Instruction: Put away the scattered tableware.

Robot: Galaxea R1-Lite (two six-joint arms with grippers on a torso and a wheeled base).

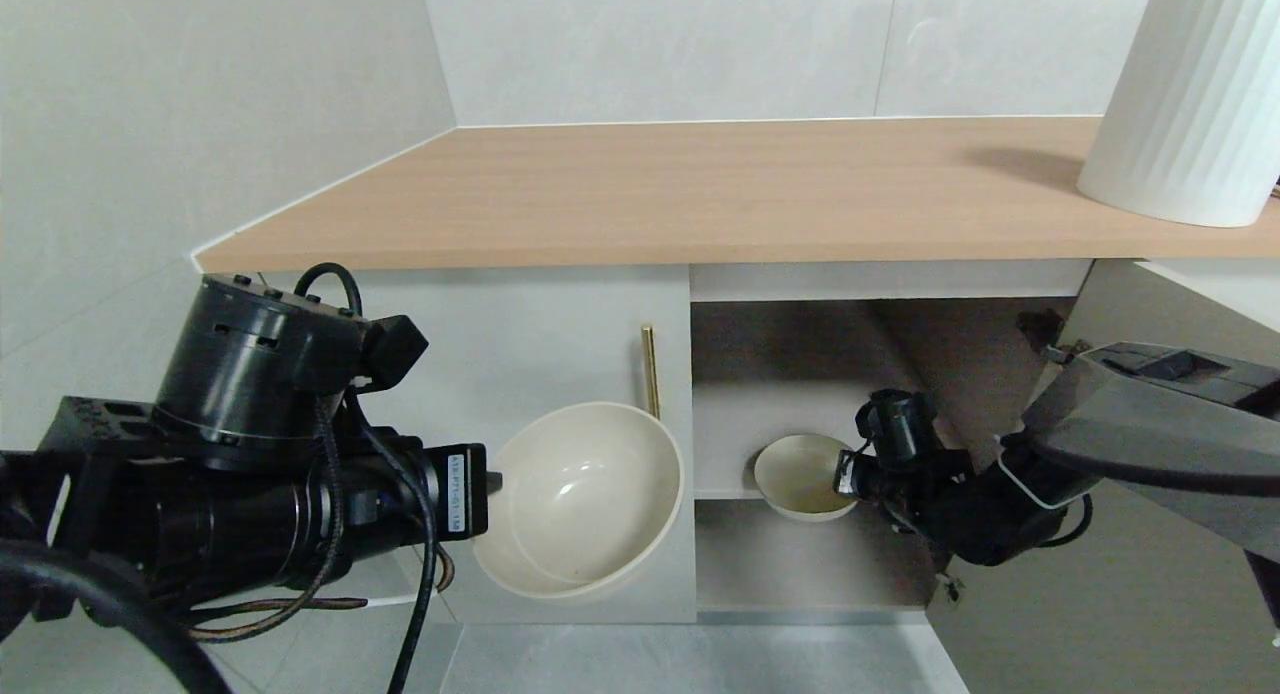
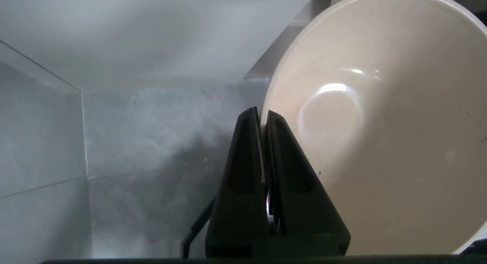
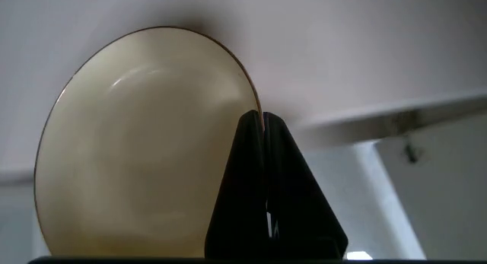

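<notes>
A large cream bowl (image 1: 585, 499) hangs tilted in front of the closed left cabinet door, with my left gripper (image 1: 497, 482) shut on its rim. In the left wrist view the black fingers (image 2: 262, 169) pinch the edge of that large bowl (image 2: 380, 119). A smaller cream bowl (image 1: 800, 474) is held just inside the open cabinet, over its middle shelf (image 1: 725, 454), with my right gripper (image 1: 848, 474) shut on its rim. The right wrist view shows the small bowl (image 3: 144, 135) clamped at its edge by the fingers (image 3: 262, 165).
A wooden countertop (image 1: 700, 189) runs above the cabinet, with a white ribbed container (image 1: 1195, 99) at its right end. The left door carries a brass handle (image 1: 649, 369). The right cabinet door (image 1: 1180, 334) stands open beside my right arm. Grey floor (image 1: 700, 659) lies below.
</notes>
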